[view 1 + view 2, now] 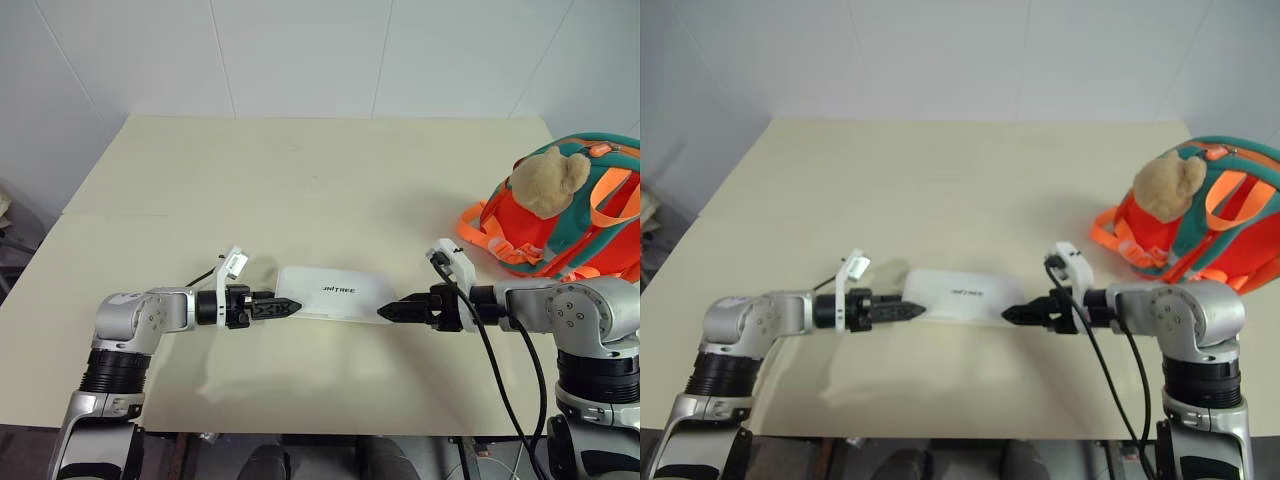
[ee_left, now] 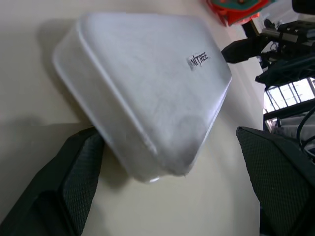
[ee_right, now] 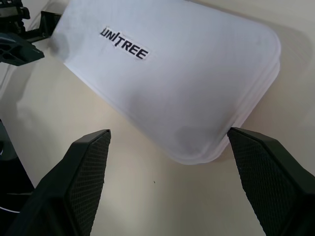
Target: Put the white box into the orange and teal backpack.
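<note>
Both pincers, left pincer (image 1: pixel 290 307) and right pincer (image 1: pixel 388 313), gape wide at the white box's (image 1: pixel 330 293) 2 short ends; it looks stiff, smooth, slippery.

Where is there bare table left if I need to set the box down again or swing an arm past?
The far half of the table, behind the white box, is bare, as is the near strip in front of it. It is crowded at the right edge around the orange and teal backpack, and where the left gripper and right gripper flank the box.
</note>
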